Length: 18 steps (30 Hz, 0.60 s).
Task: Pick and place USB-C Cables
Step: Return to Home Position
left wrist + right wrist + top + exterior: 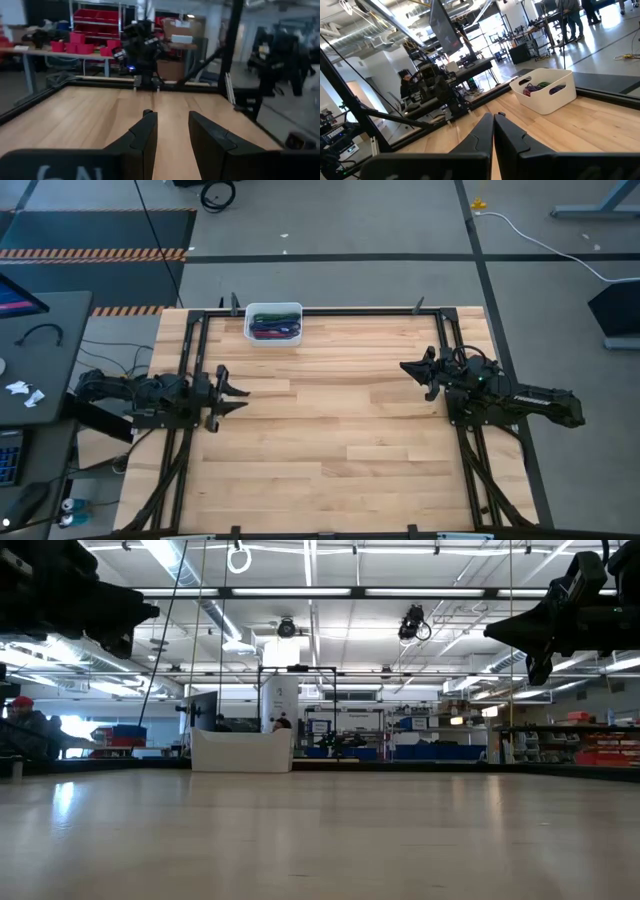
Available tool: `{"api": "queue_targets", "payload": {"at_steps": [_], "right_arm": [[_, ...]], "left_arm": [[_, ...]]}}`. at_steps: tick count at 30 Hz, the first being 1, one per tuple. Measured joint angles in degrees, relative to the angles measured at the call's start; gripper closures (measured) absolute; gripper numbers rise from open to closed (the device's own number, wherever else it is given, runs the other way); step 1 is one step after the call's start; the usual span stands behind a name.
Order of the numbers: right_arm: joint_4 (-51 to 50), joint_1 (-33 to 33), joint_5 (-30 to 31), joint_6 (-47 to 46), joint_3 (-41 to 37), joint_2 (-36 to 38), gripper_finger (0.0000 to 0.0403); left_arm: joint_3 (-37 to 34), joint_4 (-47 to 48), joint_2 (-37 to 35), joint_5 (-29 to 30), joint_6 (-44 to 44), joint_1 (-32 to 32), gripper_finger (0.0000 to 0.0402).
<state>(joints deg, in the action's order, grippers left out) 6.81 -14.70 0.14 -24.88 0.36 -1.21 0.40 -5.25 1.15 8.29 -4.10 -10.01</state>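
Observation:
The USB-C cables (271,326) lie bundled in a white bin (274,309) by the table's far edge, left of centre; purple, green and red strands show, also as cables (540,87) inside the bin (546,95) in the right wrist view. My left gripper (236,392) hovers open at the table's left side, raised above the wood, with nothing between its fingers (171,131). My right gripper (412,371) hangs shut at the right side, fingertips together (494,120), also holding nothing. Both are far from the bin.
Bare wooden tabletop (330,440) stretches between the arms. A black frame (330,311) rims the table. In the low view the bin (242,751) stands far back. A grey side desk (40,350) sits left of the table; a person (25,725) is in the room behind.

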Motion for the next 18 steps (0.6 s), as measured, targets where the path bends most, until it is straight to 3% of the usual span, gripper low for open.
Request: {"api": "queue_targets", "payload": {"at_steps": [10, 18], "right_arm": [[0.0, 0.0, 0.0, 0.0, 0.0, 0.0, 0.0384], [0.0, 0.0, 0.0, 0.0, 0.0, 0.0, 0.0384]], "left_arm": [[0.0, 2.2, 0.2, 2.0, -17.6, 12.1, 0.0285], [0.0, 2.4, 0.3, 0.2, -11.6, 11.4, 0.0285]]}}
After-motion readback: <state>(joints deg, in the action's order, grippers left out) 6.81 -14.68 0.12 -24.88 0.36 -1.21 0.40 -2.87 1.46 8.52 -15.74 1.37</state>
